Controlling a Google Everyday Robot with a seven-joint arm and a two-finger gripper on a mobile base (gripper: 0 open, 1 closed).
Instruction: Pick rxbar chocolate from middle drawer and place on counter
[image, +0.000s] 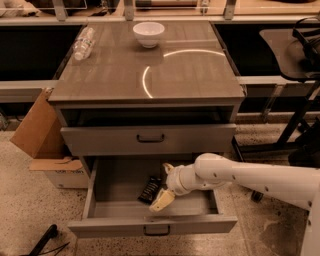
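Observation:
The middle drawer (155, 224) is pulled open below the shut grey drawer above it. The rxbar chocolate (149, 189), a small black bar, lies flat on the drawer floor left of centre. My gripper (164, 184) reaches into the drawer from the right on the white arm, just right of the bar. It is open, with one pale finger (161, 200) near the bar's front end and the other near the drawer's back. It holds nothing. The counter (150, 70) is the glossy wood-grain top with a curved light reflection.
A white bowl (148, 34) stands at the counter's back and a clear plastic bottle (83, 43) lies at its back left. A cardboard box (42, 145) sits on the floor left of the cabinet. A dark chair base (295, 125) stands to the right.

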